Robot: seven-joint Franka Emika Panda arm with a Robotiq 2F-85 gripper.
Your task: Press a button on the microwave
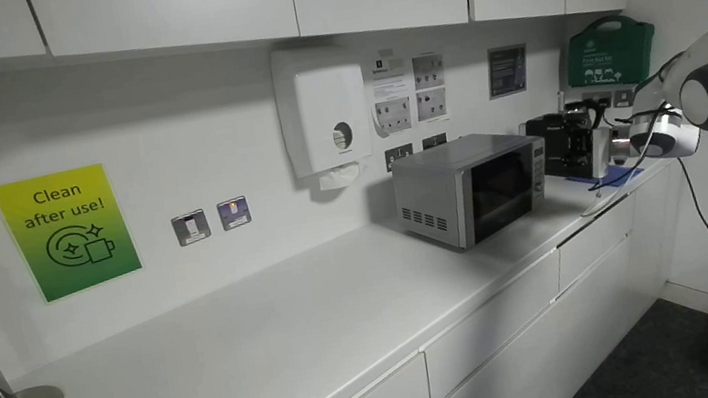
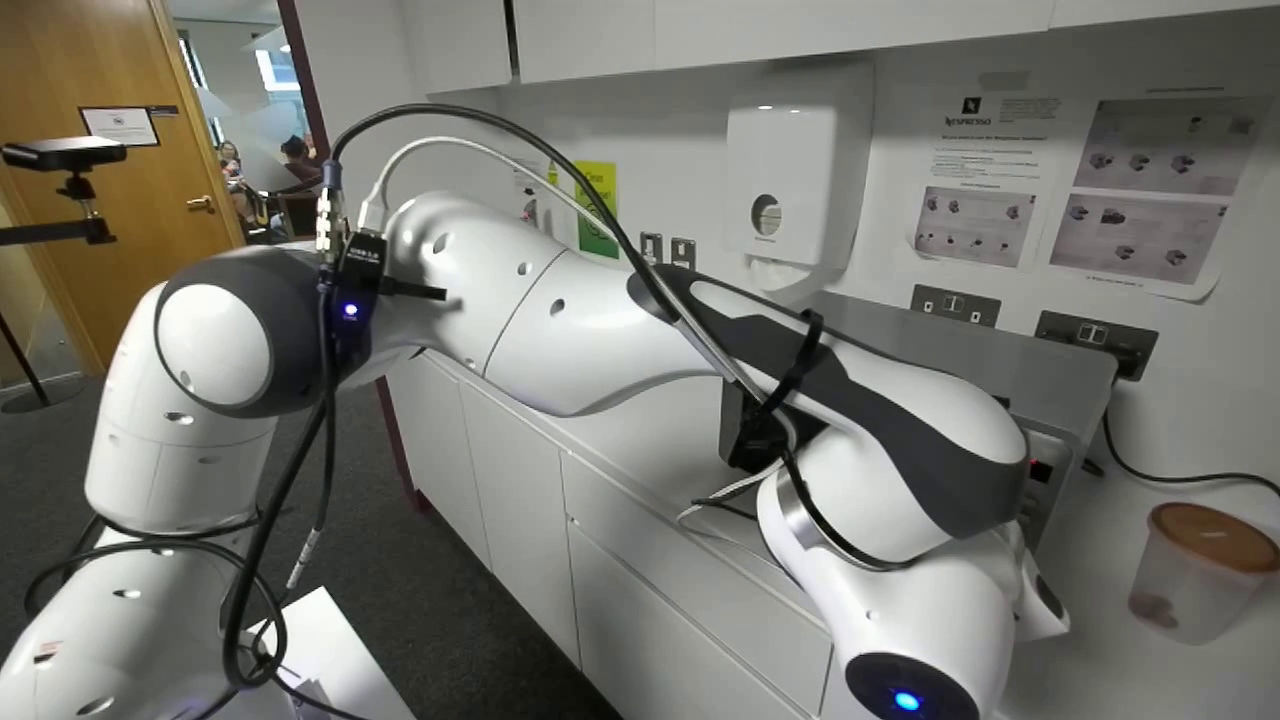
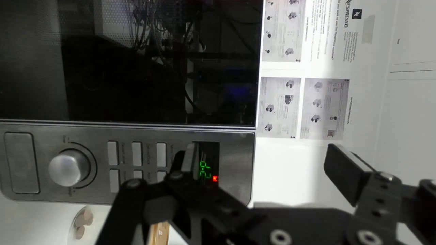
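Note:
The grey-silver microwave (image 1: 429, 205) stands on the counter. In an exterior view (image 2: 1030, 375) the arm covers much of its front. The wrist view shows its control panel (image 3: 235, 153) turned sideways, with a round knob (image 3: 69, 167), several rectangular buttons (image 3: 137, 153) and a display (image 3: 209, 154) with green digits and a red light. My gripper (image 3: 260, 153) is open and empty before the panel. One finger overlaps the display's edge and partly hides nearby buttons; the other is beyond the microwave's edge. I cannot tell whether it touches. The gripper is not clear in either exterior view.
A black appliance (image 1: 553, 144) stands beyond the microwave. A clear tub with an orange-brown lid (image 2: 1215, 535) stands near the panel end. A white dispenser (image 1: 323, 109) hangs above the counter (image 1: 263, 339). Cables (image 2: 500, 115) run along the arm (image 2: 600, 340).

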